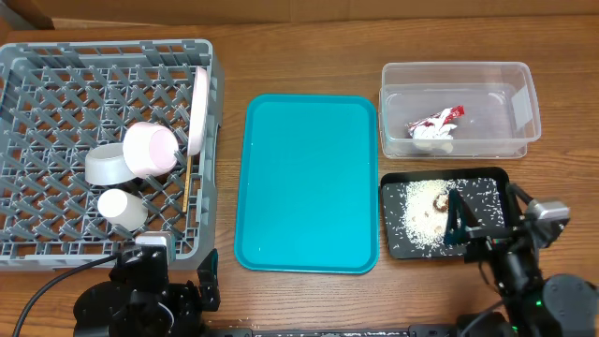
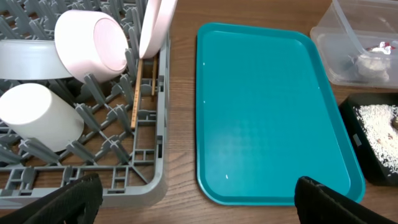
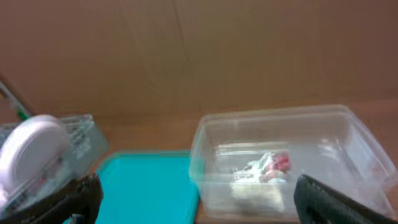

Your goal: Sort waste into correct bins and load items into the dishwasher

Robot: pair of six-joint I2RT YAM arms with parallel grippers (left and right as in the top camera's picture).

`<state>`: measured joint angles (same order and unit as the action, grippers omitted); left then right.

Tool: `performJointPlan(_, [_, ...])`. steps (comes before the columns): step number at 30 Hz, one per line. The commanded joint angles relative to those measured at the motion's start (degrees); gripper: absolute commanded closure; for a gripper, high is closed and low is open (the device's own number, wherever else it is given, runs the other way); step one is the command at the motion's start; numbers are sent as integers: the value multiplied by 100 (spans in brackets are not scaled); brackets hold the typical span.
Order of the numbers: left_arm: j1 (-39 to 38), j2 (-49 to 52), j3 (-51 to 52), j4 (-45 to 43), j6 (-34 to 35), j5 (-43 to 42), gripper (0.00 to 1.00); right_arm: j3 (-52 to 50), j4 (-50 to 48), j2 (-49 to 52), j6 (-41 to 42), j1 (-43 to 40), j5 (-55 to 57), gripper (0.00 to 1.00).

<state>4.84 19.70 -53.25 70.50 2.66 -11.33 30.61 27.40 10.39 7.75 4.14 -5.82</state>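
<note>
The grey dish rack [image 1: 28, 56] holds the large white plate [image 1: 198, 108] on edge, the small bowl with a pink underside [image 1: 150, 148], the grey bowl [image 1: 105, 168], the white cup [image 1: 122, 208] and the chopsticks [image 1: 190, 173]. The red-and-white wrapper [image 1: 435, 124] lies in the clear tub [image 1: 459, 75]. Rice grains [image 1: 416, 220] and a brown lump [image 1: 438, 204] lie in the black tray [image 1: 491, 178]. My left gripper [image 2: 196, 199] is open and empty at the rack's near right corner. My right gripper [image 3: 196, 199] is open and empty over the black tray, facing the tub [image 3: 273, 124].
A flat teal tray [image 1: 309, 183] lies between the rack and the two bins, with nothing on it. Both arm bases sit at the table's near edge. A brown cardboard wall runs along the back.
</note>
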Motion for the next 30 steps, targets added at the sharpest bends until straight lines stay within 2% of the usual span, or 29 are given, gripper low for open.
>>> performJointPlan(1, [-37,-33,28,-15,-28,-57,0,-1086,-1458,-496,-31,155,-85,0])
performJointPlan(5, [-37,-33,28,-15,-28,-57,0,-2315,-3392,-876,-33,164,-63,0])
performJointPlan(7, [-37,-33,28,-15,-28,-57,0,-2632,-3545,-1023,-37,164,-17,0])
performJointPlan(10, [-37,-33,28,-15,-28,-57,0,-2693,-3239,-1023,-35,164,116,0])
performJointPlan(17, [-37,-33,28,-15,-28,-57,0,-2691,-1491,-1023,-35,164,131,0])
performJointPlan(30, [-37,-33,28,-15,-28,-57,0,-2756,-1784,-901,-31,164,122,0])
